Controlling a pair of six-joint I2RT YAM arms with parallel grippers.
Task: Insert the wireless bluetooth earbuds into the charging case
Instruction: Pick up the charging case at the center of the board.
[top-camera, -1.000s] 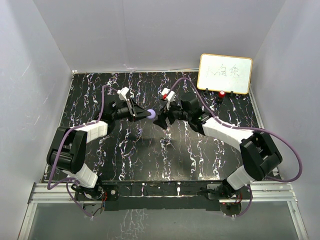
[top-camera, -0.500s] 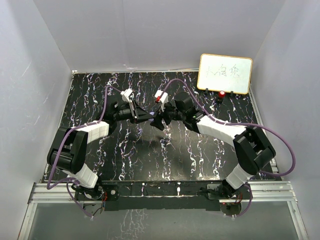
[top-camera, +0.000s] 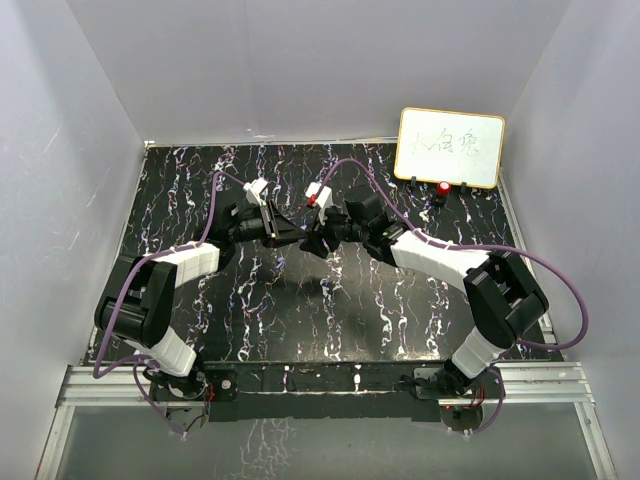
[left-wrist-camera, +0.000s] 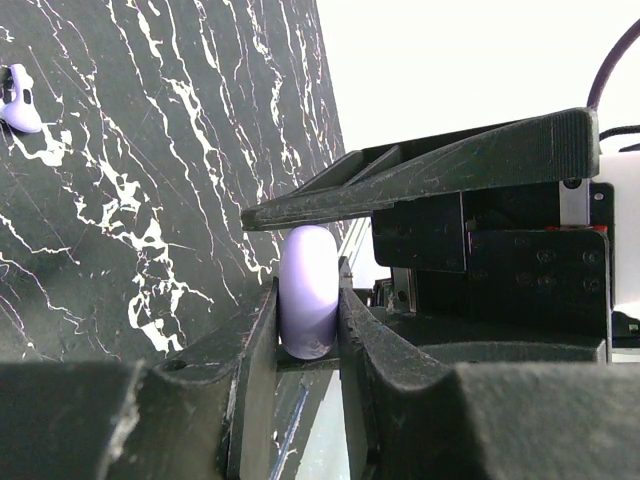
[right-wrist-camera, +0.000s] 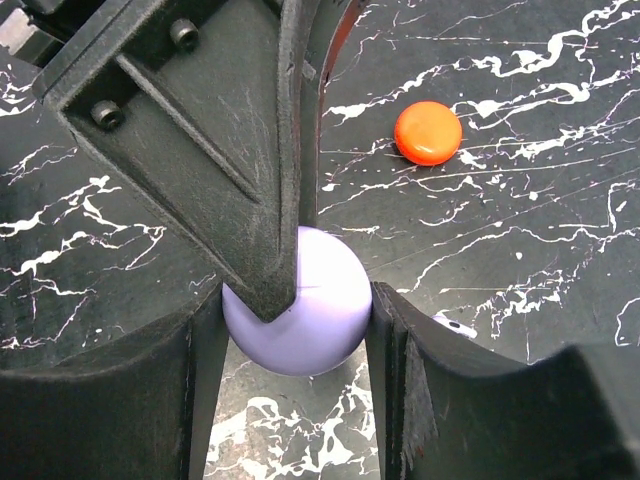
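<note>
Where the arms meet in the top view, the left fingers (top-camera: 287, 232) and right fingers (top-camera: 325, 240) converge tip to tip over the surface (top-camera: 300, 320).

From the left wrist, the left fingers clamp the purple case (left-wrist-camera: 308, 290) edge-on. A pale purple earbud (left-wrist-camera: 18, 100) lies well apart, far left.

From the right wrist, the right fingers press both sides of that case, with an orange puck (right-wrist-camera: 428, 132) beyond.
</note>
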